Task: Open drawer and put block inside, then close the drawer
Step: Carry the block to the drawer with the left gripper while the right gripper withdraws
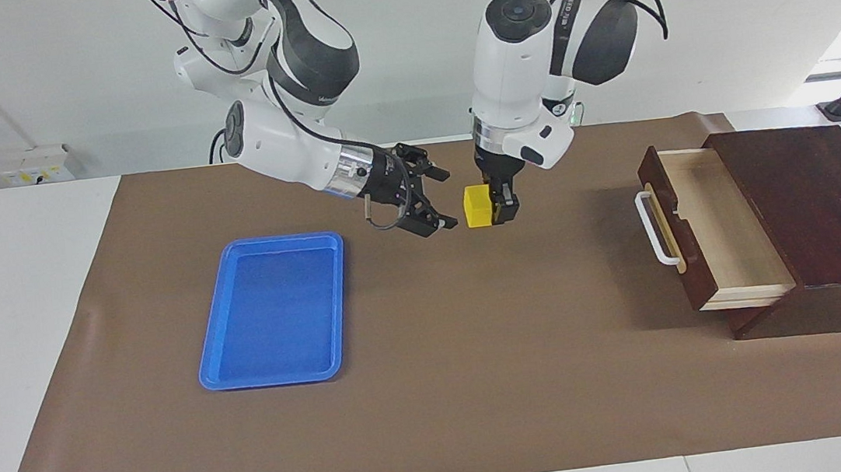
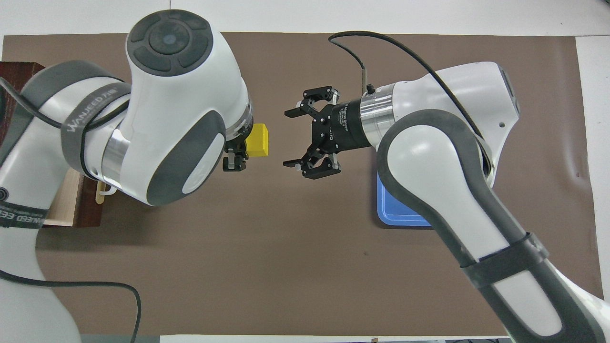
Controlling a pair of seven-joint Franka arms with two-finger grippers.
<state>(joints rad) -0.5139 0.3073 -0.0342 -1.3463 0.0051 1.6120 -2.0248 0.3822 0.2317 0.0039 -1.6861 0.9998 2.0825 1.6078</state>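
**A:** Which step was in hand at that moment?

**B:** The carry, by my reading. The drawer (image 1: 708, 225) stood pulled out of its dark wooden box (image 1: 815, 202) at the left arm's end of the counter (image 1: 437, 391), pale inside and with nothing in it that I could see. So the opening was done and the putting-in was not.

**A:** And the block?

**B:** The block (image 1: 476, 207) was up in the air over the brown mat, about midway along the counter, well apart from the drawer. The left tool (image 1: 500, 208) hung straight down from its arm and had its fingers clamped on the block, which stuck out toward the right arm's end.

**A:** What about the other one?

**B:** The right tool (image 1: 439, 201) slanted downward, just beside the block but clear of it, its fingers spread wide and holding nothing. A gap showed between them and the yellow face in both views. The blue tray (image 1: 272, 310) lay toward the right arm's end, with nothing in it.

**A:** What did the next move call for?

**B:** I judged the left arm had to swing the block toward its own end, stop over the pale floor of the drawer, go low and only then let go. Afterwards the front with the white handle (image 1: 656, 228) wanted a push to shut it.
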